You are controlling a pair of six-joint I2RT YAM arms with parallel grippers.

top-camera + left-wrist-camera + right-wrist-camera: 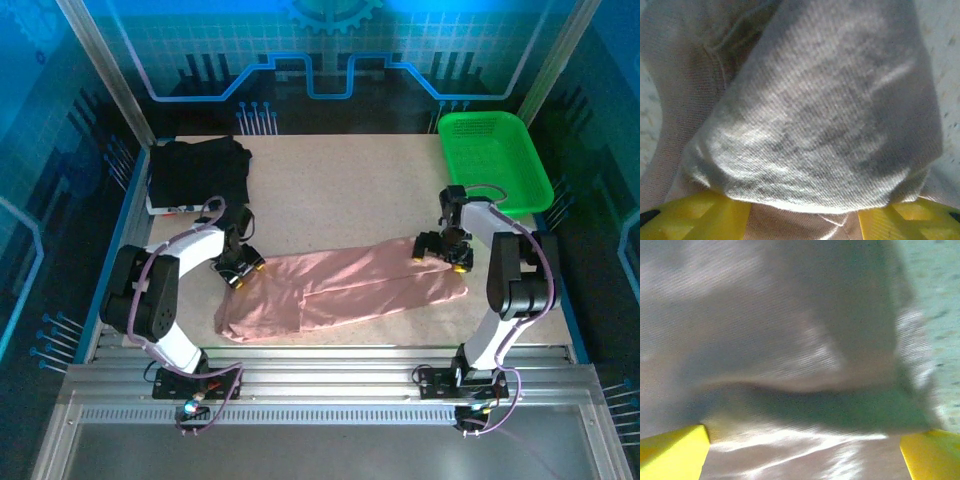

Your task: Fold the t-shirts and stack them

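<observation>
Pink shirt part-folded, black one set aside

Cloth fills the gap between both pairs of jaws. On the left gripper [243, 268] the yellow fingers [695, 217] stand partway apart, with a bunched fold of the dusty-pink t-shirt [340, 292] heaped between and just ahead of them. Whether they pinch it or merely straddle it I cannot tell. The right gripper [445, 255] has its fingers [670, 452] spread wide. A raised fold of the same shirt lies across the gap with neither finger visibly pressing it, so this one reads as open and holding nothing.

Outward from there, the pink shirt stretches as one long band between the two grippers. The left gripper is at its upper left corner and the right gripper is on the upper edge near the other end. It looks folded lengthwise into a narrow strip, its edges uneven. Beyond the left gripper, well apart from it, the black t-shirt [200, 170] lies folded in a back corner of the table [340, 190]. Beyond the right gripper sits the green basket [495, 160], apart from the cloth.

As a judgement, one shirt is done. The pink one has its long fold but likely needs at least one crosswise fold, then a move onto the black one. Stacking is not yet begun
</observation>
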